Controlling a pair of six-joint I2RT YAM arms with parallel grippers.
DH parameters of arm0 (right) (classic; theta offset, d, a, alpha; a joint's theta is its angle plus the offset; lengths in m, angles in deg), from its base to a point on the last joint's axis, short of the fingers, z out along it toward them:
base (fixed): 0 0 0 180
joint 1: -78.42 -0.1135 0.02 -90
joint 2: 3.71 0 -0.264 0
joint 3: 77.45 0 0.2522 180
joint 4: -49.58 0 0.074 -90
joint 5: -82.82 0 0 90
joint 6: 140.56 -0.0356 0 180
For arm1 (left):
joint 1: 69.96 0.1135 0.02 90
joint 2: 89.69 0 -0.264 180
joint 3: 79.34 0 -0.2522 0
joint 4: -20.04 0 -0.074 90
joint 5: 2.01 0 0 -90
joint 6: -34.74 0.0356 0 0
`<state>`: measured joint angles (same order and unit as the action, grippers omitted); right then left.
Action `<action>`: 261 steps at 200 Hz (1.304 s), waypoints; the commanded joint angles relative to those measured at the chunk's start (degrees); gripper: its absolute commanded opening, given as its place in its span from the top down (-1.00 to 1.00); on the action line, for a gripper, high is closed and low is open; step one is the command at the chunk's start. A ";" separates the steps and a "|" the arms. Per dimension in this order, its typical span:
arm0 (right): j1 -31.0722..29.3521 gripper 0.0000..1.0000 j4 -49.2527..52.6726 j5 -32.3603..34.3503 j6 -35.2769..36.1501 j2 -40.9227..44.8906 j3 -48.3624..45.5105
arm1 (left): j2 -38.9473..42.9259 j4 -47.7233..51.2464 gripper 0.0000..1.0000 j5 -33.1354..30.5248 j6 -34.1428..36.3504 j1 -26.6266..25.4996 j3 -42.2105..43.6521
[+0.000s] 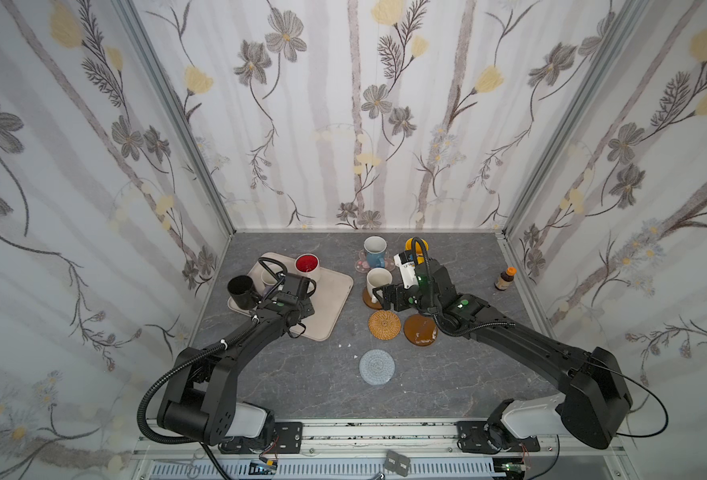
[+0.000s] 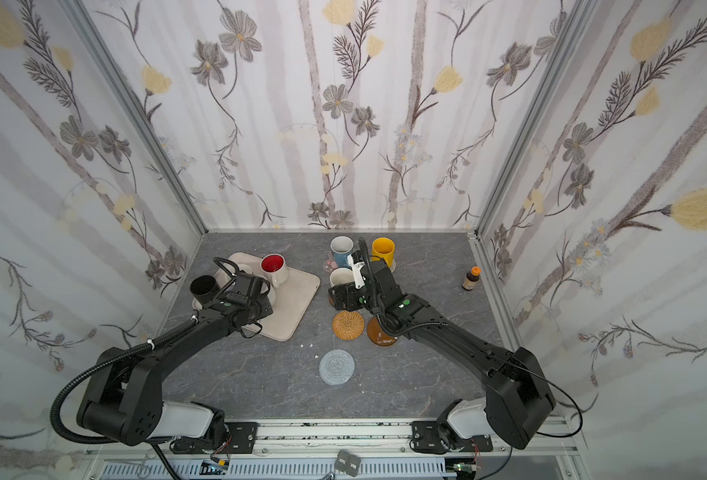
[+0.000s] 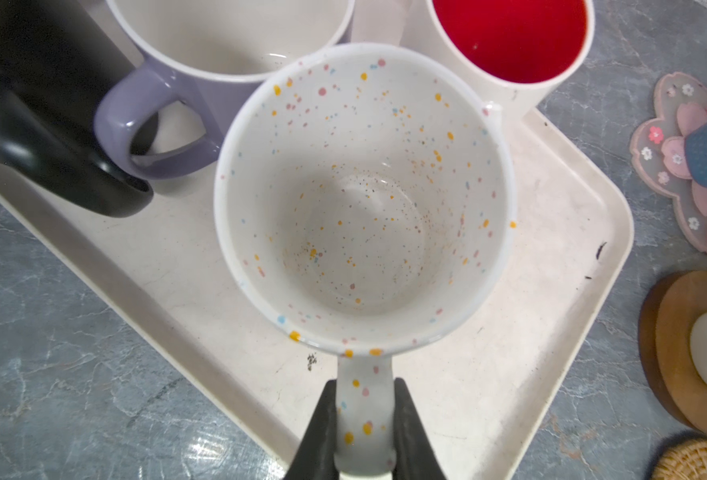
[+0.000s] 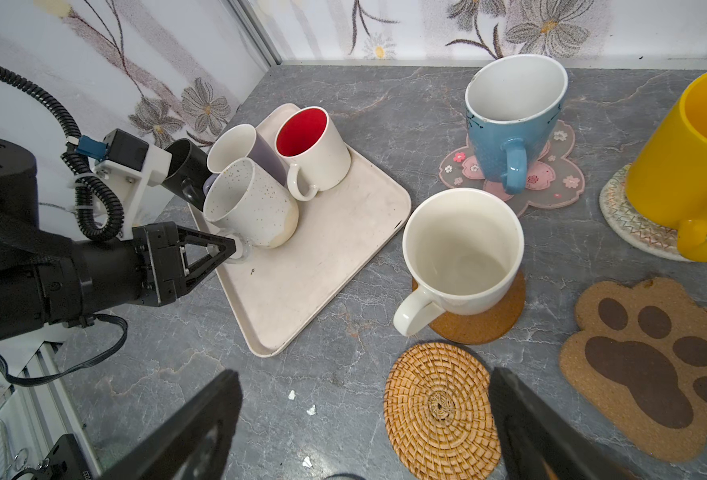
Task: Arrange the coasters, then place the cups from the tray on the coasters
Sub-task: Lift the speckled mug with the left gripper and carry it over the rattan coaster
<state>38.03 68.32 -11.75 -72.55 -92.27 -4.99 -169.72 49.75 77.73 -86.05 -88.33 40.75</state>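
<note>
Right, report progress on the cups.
Done: light blue mug, yellow mug, plain white mug stand on coasters. In hand: left gripper clamps speckled white mug's handle. Left: black mug, lavender mug, red-lined white mug on cream tray; rattan coaster, paw coaster, grey woven coaster, glossy brown disc bare.

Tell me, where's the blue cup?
The light blue mug stands on the pink blossom coaster near the back wall in both top views, left of the yellow mug.

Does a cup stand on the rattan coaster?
No, the rattan coaster lies bare, next to the white cup on its cork disc.
</note>
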 commanded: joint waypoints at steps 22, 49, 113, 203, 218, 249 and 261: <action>0.10 -0.87 -1.59 -0.17 0.29 0.39 -0.08 | 2.91 -1.31 0.94 2.89 3.00 -0.90 -0.74; 0.38 -0.87 -1.37 0.10 0.20 1.25 -0.47 | 5.75 -0.92 0.98 4.10 4.02 -1.61 -0.43; 1.73 -0.86 -0.94 -0.24 -0.49 3.42 -1.12 | 12.58 0.64 1.00 4.37 6.18 -7.90 -0.92; 8.01 -0.86 -0.63 -2.40 -1.55 9.73 -5.89 | 16.40 0.54 1.00 2.78 8.54 -25.85 -1.44; 9.27 -0.86 -0.67 -3.06 -1.64 10.84 -6.83 | 16.64 0.59 1.00 1.77 8.27 -28.50 -0.84; 10.75 -0.86 -0.67 -3.21 -1.63 12.62 -8.41 | 16.27 0.28 1.00 0.10 7.36 -32.70 -0.07; 11.09 -0.86 -0.59 -3.19 -1.64 12.87 -8.85 | 15.30 -0.12 1.00 -1.41 7.73 -34.44 -0.46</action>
<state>48.50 68.75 -14.31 -74.08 -79.98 -13.12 -153.55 54.54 80.70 -78.20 -120.26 40.83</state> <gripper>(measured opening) 0.931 0.170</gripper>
